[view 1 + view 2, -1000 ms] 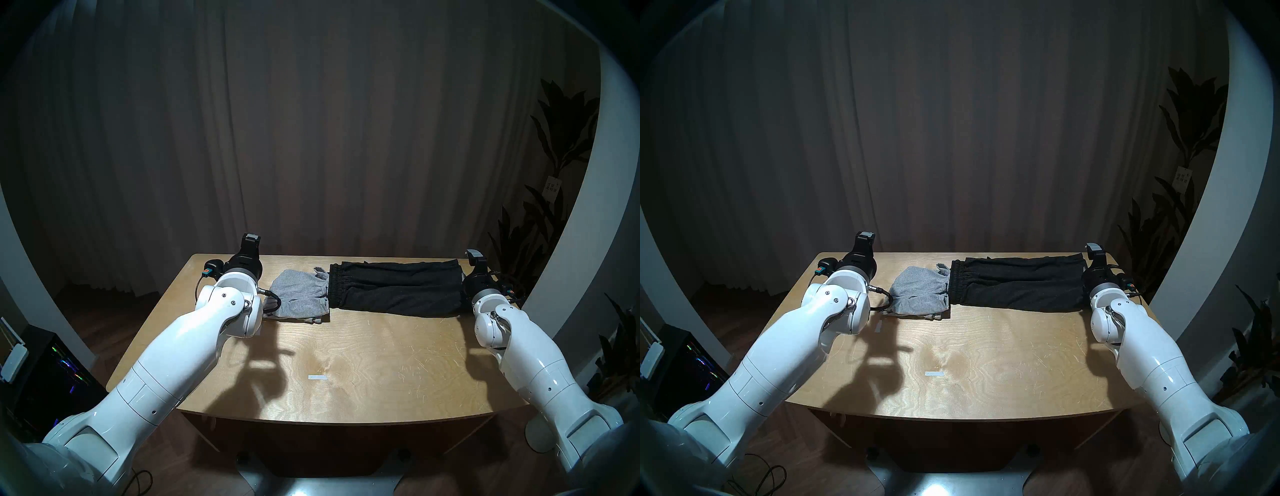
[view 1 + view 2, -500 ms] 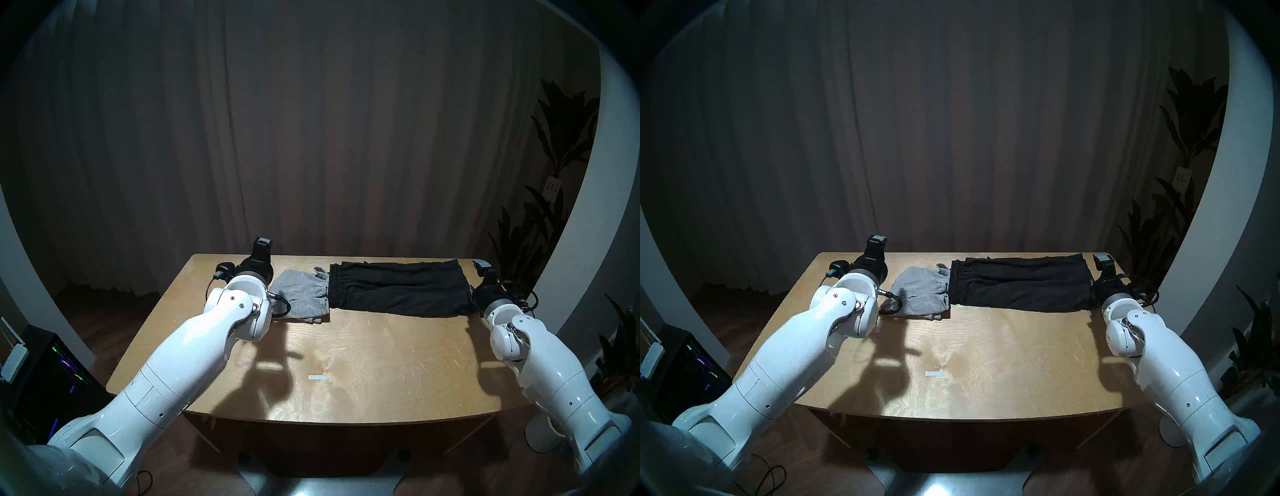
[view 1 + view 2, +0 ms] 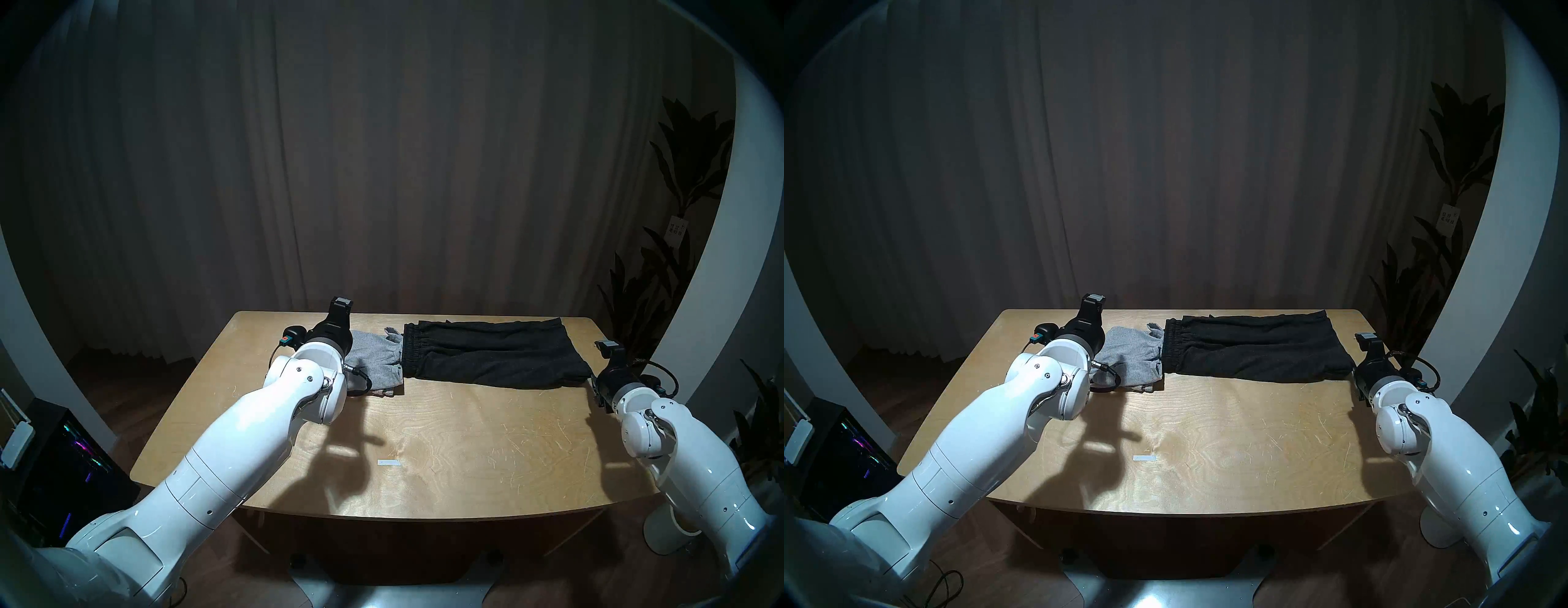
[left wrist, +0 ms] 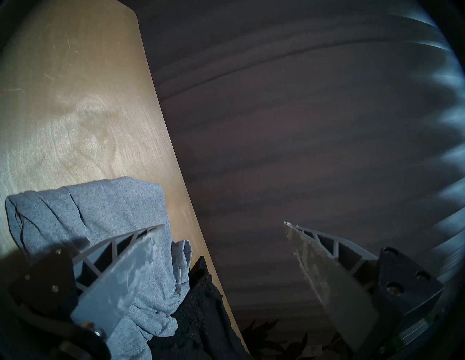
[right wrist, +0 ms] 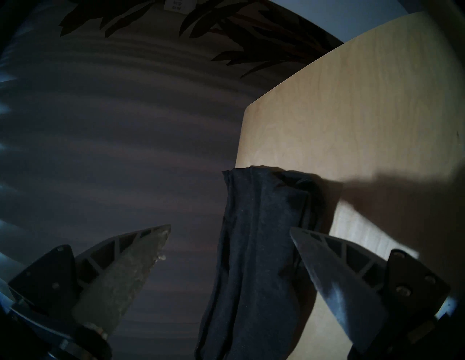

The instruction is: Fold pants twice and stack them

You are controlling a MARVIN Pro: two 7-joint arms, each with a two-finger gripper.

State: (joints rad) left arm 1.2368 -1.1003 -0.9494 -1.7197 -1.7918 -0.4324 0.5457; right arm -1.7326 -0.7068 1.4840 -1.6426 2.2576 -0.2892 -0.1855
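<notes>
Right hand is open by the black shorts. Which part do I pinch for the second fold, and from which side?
Probably the leg-hem end of the black shorts, nearest the right hand. Come in from the table's right edge, pinching all layers at the two hem corners. The shorts lie as a long flat band, waistband against the grey shorts, so that end should carry over leftward.
</notes>
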